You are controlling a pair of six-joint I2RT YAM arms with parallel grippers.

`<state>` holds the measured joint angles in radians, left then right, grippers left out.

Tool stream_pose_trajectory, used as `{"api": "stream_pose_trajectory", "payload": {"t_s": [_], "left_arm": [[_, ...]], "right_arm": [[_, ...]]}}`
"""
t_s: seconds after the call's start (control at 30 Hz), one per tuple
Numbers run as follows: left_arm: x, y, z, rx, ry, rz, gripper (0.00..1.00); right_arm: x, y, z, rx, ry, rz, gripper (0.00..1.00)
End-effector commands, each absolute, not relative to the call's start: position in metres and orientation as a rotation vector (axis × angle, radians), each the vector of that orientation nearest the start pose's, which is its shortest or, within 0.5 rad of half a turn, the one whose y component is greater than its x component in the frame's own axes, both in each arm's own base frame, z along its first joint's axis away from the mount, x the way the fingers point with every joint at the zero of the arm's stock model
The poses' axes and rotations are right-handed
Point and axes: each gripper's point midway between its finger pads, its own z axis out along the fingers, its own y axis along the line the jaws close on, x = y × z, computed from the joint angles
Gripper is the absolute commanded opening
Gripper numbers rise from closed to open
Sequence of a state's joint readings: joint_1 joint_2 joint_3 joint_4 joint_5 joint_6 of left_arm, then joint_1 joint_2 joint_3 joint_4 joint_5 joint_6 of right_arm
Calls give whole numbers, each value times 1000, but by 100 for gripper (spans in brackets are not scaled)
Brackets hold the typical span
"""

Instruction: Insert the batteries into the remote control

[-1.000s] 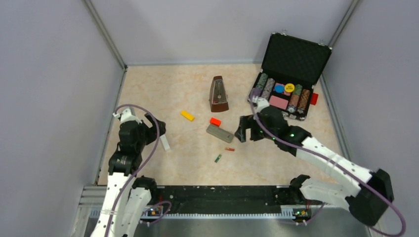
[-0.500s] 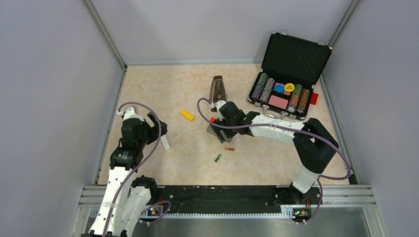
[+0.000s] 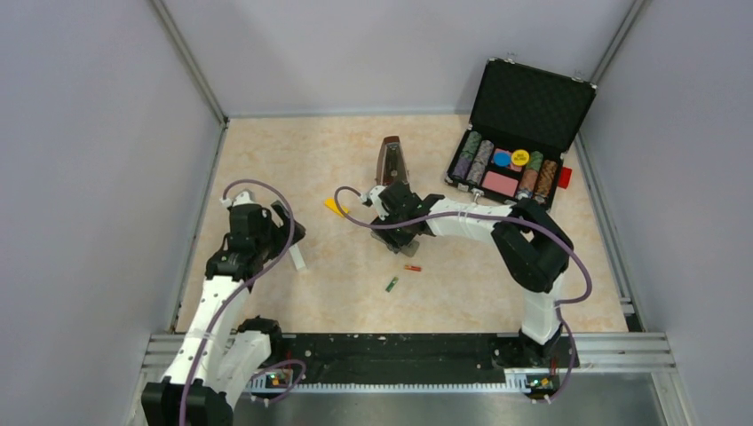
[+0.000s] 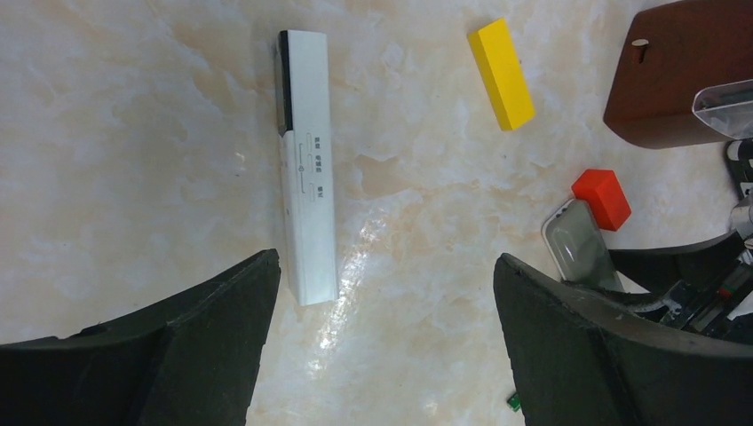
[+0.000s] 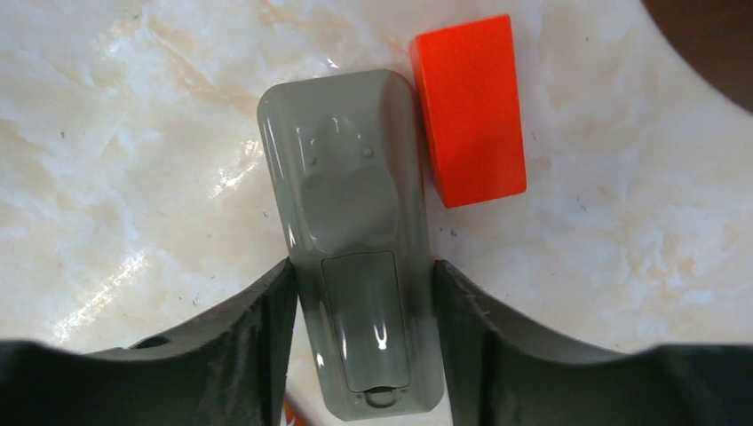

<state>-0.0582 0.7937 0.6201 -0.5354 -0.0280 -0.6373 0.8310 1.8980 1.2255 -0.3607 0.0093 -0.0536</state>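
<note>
Right gripper sits astride the remote control mid-table, and we see its fingers gripping both long sides at the cover end; the long axis runs straight out from the wrist. Dull grey, glossy, cover on. Left gripper spread wide, well apart. Red-orange battery and green battery lie loose just nearer us.
</note>
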Motion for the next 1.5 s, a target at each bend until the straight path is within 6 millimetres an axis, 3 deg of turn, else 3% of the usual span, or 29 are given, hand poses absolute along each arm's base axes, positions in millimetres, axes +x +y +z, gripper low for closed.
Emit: {"api": "stream_pose_trajectory", "payload": {"t_s": [0.0,0.13,0.23,0.43,0.6,0.73,0.9,1.1,1.27,1.47], "left_arm": [[270,-49,151,-658,2152,-455,94],[274,-71,148,-617,2160,-606,93],[276,-91,150,-565,2145,-760,91],[269,-142,179,-268,2055,-1144,90],[273,-150,186,-215,2049,-1195,90],[272,-166,198,-164,2018,-1309,90],[269,-190,201,-91,2020,-1375,88],[274,-203,185,-167,2084,-1432,82],[279,-214,173,-238,2130,-1514,74],[276,-227,168,-218,2177,-1545,73]], "right_arm": [[282,316,15,-1208,2383,285,46],[282,318,31,-1174,2328,321,34],[283,324,51,-1135,2280,374,33],[271,343,106,-1071,2168,583,34],[258,355,148,-1017,2103,748,33],[252,364,170,-1011,2056,835,34],[245,375,182,-1013,2026,928,34],[241,380,187,-1025,2010,978,34],[238,381,182,-1055,2013,986,34],[241,381,173,-1066,2030,959,35]]}}
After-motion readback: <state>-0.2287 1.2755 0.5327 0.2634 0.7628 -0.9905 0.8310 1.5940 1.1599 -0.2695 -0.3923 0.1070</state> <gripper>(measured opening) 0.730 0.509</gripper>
